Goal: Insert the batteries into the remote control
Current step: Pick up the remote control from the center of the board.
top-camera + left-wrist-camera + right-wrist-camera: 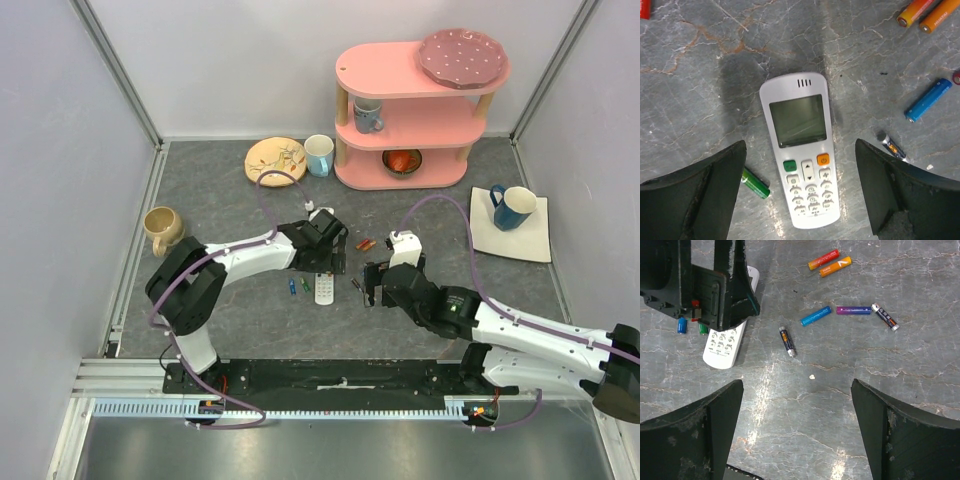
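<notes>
The left gripper (800, 170) hangs with jaws spread wide on either side of the remote control (798, 120), which lies face up on the grey table (220, 190), holding nothing. The right gripper (796, 390) is likewise spread and empty above bare tabletop. Loose batteries lie around: a green battery (756, 183) just beside the remote, a dark battery (787, 341) ahead of the right gripper, an orange pair (830, 263) farther off. At the back, a pink shelf (420, 175) carries a dotted plate (462, 57), a mug (368, 115) and a bowl (402, 160) showing red inside.
</notes>
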You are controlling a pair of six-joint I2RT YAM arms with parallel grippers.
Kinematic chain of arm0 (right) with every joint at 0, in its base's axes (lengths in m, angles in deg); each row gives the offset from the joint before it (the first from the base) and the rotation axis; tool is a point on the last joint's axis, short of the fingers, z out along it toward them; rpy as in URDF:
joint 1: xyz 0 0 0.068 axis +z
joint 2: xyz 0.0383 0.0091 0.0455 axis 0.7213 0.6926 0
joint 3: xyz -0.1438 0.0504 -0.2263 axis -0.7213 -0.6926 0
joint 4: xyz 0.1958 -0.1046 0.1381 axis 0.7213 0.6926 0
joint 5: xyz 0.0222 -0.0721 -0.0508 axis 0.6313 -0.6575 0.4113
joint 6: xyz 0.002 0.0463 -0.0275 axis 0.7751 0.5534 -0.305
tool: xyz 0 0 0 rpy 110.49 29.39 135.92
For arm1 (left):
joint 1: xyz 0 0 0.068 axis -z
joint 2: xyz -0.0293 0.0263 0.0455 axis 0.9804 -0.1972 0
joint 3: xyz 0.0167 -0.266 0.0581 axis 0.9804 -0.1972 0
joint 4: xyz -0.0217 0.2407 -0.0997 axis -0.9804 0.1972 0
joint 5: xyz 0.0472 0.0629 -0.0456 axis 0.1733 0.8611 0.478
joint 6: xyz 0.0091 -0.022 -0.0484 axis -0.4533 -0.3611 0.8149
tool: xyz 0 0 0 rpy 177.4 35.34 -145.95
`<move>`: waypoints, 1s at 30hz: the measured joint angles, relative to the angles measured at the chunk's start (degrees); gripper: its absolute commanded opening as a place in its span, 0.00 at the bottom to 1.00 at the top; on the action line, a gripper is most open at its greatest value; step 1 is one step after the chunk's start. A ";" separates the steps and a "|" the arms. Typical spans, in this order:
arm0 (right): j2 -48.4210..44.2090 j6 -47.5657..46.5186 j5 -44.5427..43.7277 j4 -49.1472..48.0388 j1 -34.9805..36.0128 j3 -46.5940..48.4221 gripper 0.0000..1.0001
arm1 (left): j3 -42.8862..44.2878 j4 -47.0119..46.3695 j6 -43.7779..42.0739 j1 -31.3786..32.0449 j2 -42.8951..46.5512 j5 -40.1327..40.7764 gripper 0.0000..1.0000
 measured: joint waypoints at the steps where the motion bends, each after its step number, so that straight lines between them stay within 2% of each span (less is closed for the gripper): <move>1: -0.04 0.02 0.11 -0.22 0.00 -0.22 0.96 | 0.37 0.11 0.00 0.00 -0.81 0.00 0.87; 9: -0.87 0.11 0.68 -0.63 0.00 -0.98 0.96 | 1.68 0.42 -0.07 0.00 -3.89 0.55 0.75; 16: -1.31 0.11 0.66 -0.66 0.00 -1.07 0.96 | 2.86 1.40 -0.07 0.00 -4.87 1.68 0.73; 22: -1.31 0.11 0.66 -0.66 0.00 -1.11 0.96 | 3.61 2.01 -0.09 0.17 -5.75 2.97 0.66; 25: -1.33 0.13 0.63 -0.68 0.00 -1.29 0.96 | 3.69 2.19 -0.09 0.28 -5.88 3.41 0.58; 30: -1.53 0.22 0.66 -0.63 0.00 -1.57 0.96 | 4.15 2.40 -0.22 0.72 -6.12 4.17 0.20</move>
